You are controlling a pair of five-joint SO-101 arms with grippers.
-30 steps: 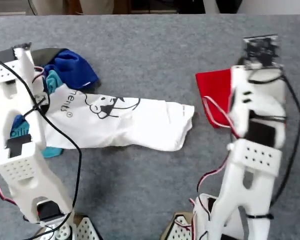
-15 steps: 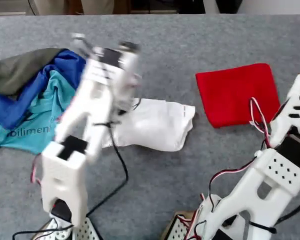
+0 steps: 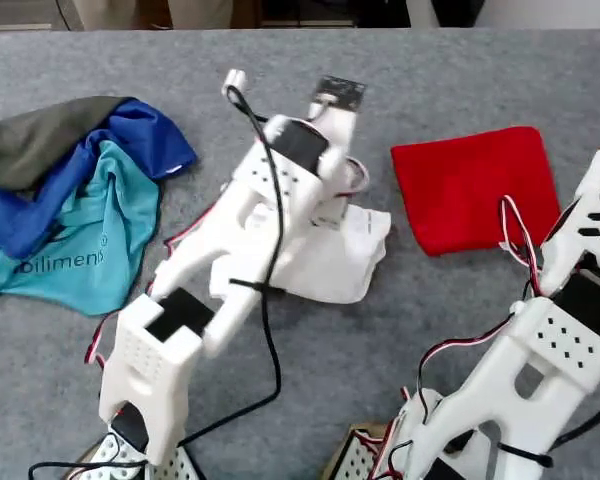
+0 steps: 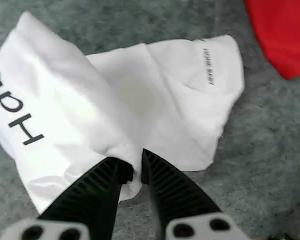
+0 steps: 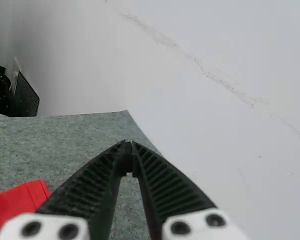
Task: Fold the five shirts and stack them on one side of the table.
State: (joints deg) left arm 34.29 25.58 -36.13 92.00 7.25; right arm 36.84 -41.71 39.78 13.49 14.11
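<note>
At the desk's (image 3: pixel 280 60) middle, the left jaws — swung in from its left edge — clamp the white shirt (image 4: pixel 155 105), doubling it over; right jaws together.

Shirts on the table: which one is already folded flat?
The red cloth shirt, a neat flat rectangle. The white shirt is bunched in the left gripper; the teal shirt, blue shirt and dark grey shirt lie crumpled together.
</note>
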